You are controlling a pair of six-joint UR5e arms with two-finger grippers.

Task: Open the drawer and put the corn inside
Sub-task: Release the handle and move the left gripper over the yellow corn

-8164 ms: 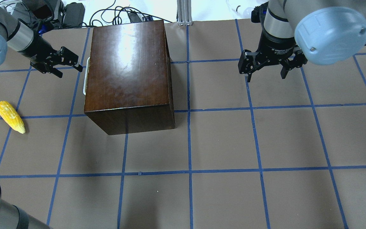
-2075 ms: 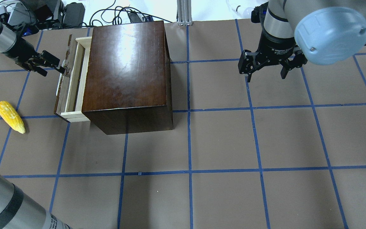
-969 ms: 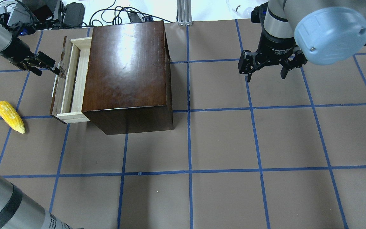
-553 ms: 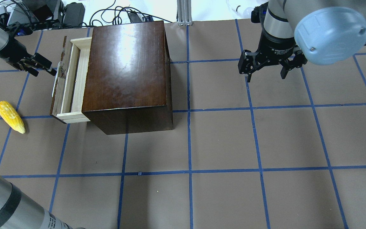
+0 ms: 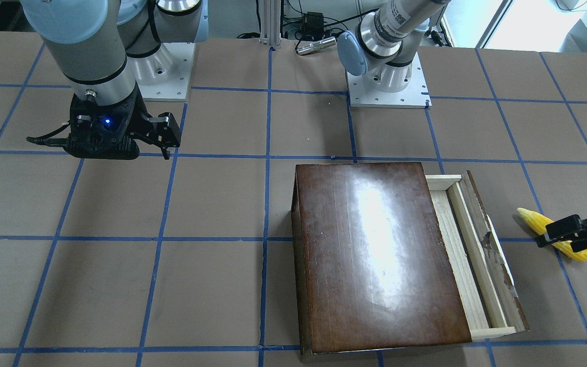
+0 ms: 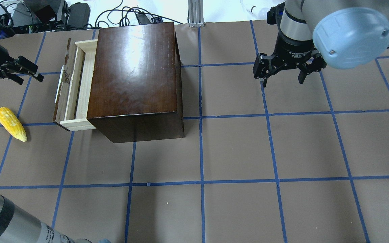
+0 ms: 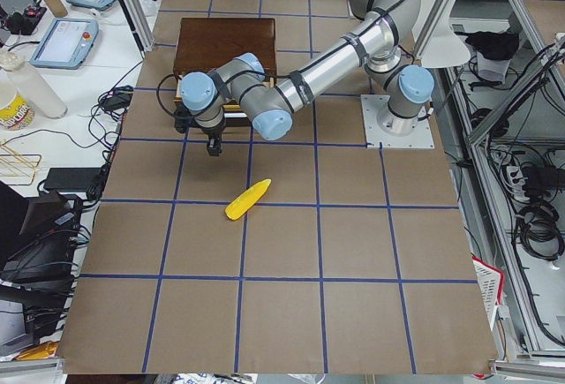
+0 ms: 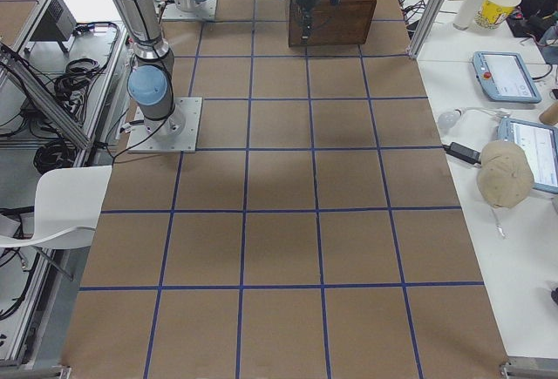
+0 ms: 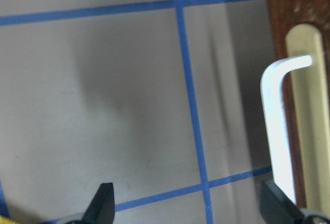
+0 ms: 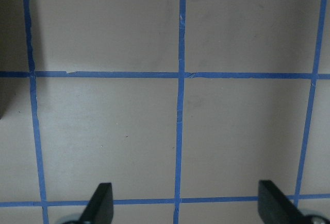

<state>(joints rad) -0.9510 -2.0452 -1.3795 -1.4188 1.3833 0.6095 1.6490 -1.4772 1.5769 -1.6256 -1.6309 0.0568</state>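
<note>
The drawer (image 6: pixel 74 84) stands part way out of the left side of the dark-brown box (image 6: pixel 135 77), its whitish handle (image 6: pixel 58 89) facing left. The pale tray inside looks empty. The yellow corn (image 6: pixel 11 124) lies on the table left of and nearer than the drawer. My left gripper (image 6: pixel 30 80) is open and empty, left of the handle and apart from it. In the left wrist view the handle (image 9: pixel 276 131) shows beside the right fingertip (image 9: pixel 273 206). In the front view the left gripper (image 5: pixel 558 235) partly covers the corn (image 5: pixel 528 216). My right gripper (image 6: pixel 282 82) is open and empty, hovering far to the right.
The table is brown paper with a blue tape grid (image 6: pixel 201 182). Cables and electronics (image 6: pixel 46 13) sit beyond the far edge behind the box. Both arm bases (image 5: pixel 388 86) stand at the robot's side of the table.
The drawer went from closed to pulled out leftward. In the last second my left gripper drew back to the left. The right arm has not moved.
</note>
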